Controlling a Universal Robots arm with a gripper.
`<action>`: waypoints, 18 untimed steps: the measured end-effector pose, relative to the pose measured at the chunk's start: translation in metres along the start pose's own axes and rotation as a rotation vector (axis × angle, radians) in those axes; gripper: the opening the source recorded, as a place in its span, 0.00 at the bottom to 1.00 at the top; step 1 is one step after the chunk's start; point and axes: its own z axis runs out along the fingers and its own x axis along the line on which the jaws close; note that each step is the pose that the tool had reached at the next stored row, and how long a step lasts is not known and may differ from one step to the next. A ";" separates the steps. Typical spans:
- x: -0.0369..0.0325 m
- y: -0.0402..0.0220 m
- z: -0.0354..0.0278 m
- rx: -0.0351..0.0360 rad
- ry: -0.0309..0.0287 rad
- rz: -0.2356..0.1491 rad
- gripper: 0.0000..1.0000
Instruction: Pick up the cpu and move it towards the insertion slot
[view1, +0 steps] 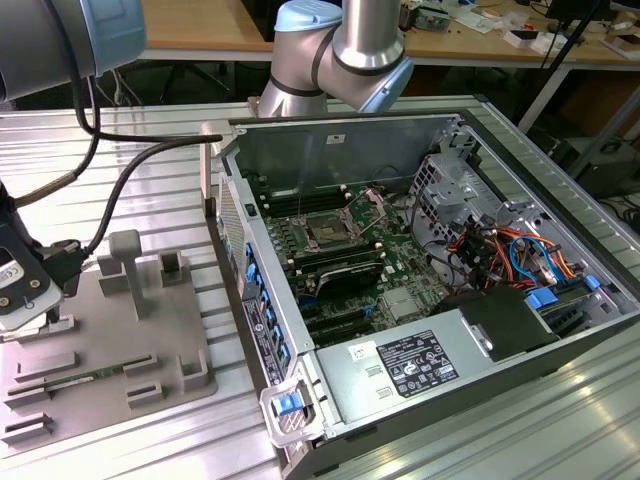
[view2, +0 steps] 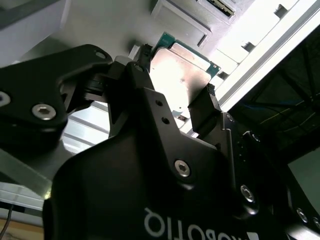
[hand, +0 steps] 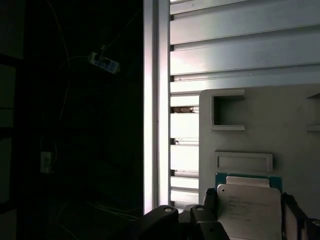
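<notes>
the gripper (view2: 176, 82) has its fingers closed on two opposite edges of the cpu (view2: 184, 67), at the grey tray (view1: 150, 345); i cannot tell if the chip is lifted off it. the insertion slot (view1: 327, 232) is well apart from the tray, inside the computer case (view1: 250, 270). the hold is on thin edges only, so i think the chip may slip or tilt, or hit the case wall beside the tray.
</notes>
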 end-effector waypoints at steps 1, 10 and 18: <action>0.0000 0.0000 -0.0010 0.0000 0.0000 0.000 0.55; 0.0003 0.0004 -0.0144 0.0000 -0.0001 0.000 0.55; 0.0010 0.0012 -0.0482 0.0000 0.0000 0.000 0.55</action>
